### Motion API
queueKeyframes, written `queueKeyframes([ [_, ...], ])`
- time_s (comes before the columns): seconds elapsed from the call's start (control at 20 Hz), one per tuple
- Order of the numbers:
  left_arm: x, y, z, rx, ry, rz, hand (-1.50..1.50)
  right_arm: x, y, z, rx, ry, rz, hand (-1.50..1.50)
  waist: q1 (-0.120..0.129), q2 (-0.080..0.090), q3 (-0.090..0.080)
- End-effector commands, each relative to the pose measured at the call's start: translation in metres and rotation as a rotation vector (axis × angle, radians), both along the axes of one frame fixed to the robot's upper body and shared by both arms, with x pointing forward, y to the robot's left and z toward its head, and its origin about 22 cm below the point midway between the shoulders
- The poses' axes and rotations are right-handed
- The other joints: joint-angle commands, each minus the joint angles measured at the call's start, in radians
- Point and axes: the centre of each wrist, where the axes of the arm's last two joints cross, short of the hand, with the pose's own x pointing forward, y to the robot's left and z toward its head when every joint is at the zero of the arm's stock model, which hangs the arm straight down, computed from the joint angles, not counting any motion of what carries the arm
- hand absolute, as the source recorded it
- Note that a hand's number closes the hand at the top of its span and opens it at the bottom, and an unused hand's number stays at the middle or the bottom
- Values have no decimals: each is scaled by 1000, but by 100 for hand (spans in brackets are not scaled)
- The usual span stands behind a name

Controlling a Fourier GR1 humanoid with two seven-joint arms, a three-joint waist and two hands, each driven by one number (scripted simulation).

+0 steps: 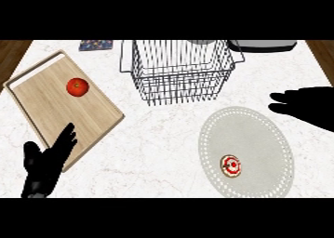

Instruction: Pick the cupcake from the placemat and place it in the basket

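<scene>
cupcake is being left on placemat | right hand is being held spread beside placemat | left hand spread, left of placemat

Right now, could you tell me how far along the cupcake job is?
Nothing looks done: the cupcake sits on the placemat, and the wire basket holds nothing visible. In hand: nothing; the right hand hovers open beside the placemat, the left hand rests open. Left: grasp, carry, place.
</scene>
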Motion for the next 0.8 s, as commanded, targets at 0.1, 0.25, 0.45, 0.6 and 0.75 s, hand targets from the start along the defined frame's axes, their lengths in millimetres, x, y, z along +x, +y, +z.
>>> queueKeyframes([
  [0.1,-22,-5,-15,-6,135,16,0,-6,5,-26,43,33,7,-150,9,8,-8],
  [0.25,-4,5,-20,7,139,9,0,-14,23,-50,64,26,8,-150,6,11,-9],
  [0.45,-20,-1,-27,-1,151,10,0,-13,24,-76,78,35,-5,-150,10,11,-8],
  [0.6,-22,-12,-22,-7,148,-17,0,1,36,-86,51,11,-14,-150,23,12,-8],
  [0.75,-12,12,-15,2,144,14,0,-6,36,-114,-5,18,-13,-150,15,13,-7],
])
